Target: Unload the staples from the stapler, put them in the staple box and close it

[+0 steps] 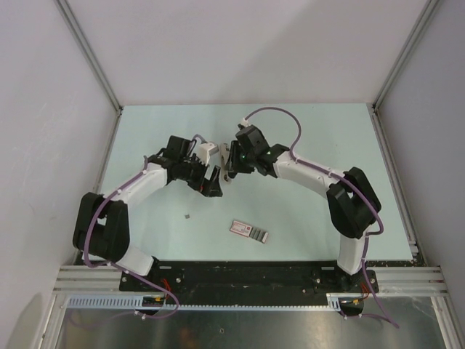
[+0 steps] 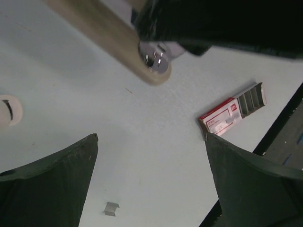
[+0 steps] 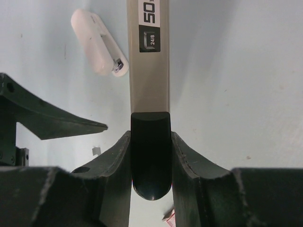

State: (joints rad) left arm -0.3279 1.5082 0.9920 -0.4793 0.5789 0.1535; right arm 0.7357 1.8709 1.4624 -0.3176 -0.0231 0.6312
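Note:
My right gripper is shut on the black rear end of the stapler, a beige bar with a "24/8" label, held above the table; it shows in the top view too. Its underside with the metal plate shows in the left wrist view. My left gripper is open and empty just below the stapler's front, also seen in the top view. One small grey staple bit lies on the table under it, also in the top view and right wrist view.
A pink-and-grey staple packet lies flat near the table's front edge, also in the left wrist view. A white oblong piece lies beyond the stapler. Grey walls enclose the pale green table.

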